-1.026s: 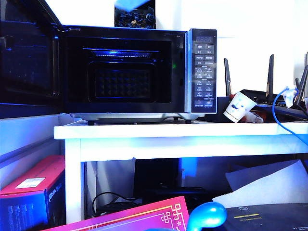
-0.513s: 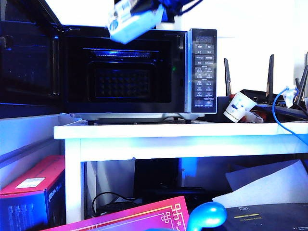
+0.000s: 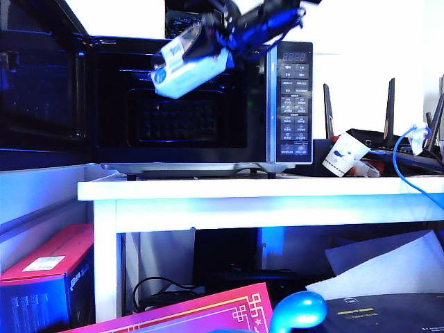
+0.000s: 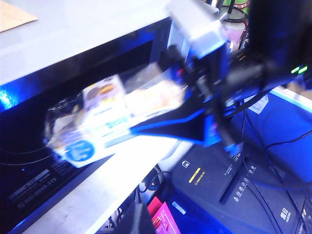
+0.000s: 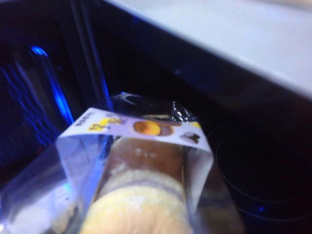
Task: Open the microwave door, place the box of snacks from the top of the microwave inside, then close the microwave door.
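The black microwave [image 3: 291, 97] stands on the white table, and the microwave door [image 3: 38, 90] is swung wide open to the left. In front of the upper part of the open cavity [image 3: 180, 118] hangs the box of snacks [image 3: 189, 66], a clear tub with yellow and white contents, tilted. My right gripper [image 3: 208, 50] is shut on it from the right. The right wrist view is filled by the box of snacks [image 5: 141, 195], which hides the fingers. From the side, the left wrist view shows the box of snacks [image 4: 112, 117] and the right gripper [image 4: 168, 95]. My left gripper [image 4: 139, 222] shows only as one dark tip, fingers together, apart from the microwave.
The white table [image 3: 243, 189] also carries a paper cup [image 3: 345, 154] and a black router with antennas [image 3: 388, 135] right of the microwave. A blue cable [image 3: 402, 156] hangs there. Below lie a red box [image 3: 41, 267], a pink box [image 3: 194, 312] and a black device [image 4: 214, 175].
My right gripper has come down from above the microwave's top with the box of snacks, which now hangs in front of the open cavity. The left arm has stayed still.
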Controlling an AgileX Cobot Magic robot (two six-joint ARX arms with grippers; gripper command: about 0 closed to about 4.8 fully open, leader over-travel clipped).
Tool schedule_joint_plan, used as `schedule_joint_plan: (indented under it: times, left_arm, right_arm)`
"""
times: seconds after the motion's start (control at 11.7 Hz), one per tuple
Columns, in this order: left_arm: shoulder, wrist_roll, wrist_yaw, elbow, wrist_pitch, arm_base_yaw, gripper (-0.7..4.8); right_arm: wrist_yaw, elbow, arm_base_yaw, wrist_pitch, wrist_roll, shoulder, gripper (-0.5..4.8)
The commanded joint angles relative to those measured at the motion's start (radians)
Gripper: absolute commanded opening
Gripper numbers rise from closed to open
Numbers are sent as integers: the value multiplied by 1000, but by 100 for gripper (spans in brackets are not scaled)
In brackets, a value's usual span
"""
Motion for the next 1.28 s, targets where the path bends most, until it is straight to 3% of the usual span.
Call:
schedule_joint_plan:
  times: [0.09, 0.68, 1.03, 1.28]
  left_arm:
    - [-3, 0, 7, 4, 14, -1, -5]
    - [-3, 1, 7, 4, 16, -1, -5]
    - [-3, 1, 7, 4, 16, -1, -5]
    - [-3, 1, 7, 4, 15, -1, -5]
  right_arm:
    - [26, 7, 7, 109, -2, 49, 273]
    - [343, 6, 85, 423, 51, 195, 273]
    - [595, 6, 134, 673, 79, 305, 273]
    - [623, 6, 134, 757, 88, 340, 273]
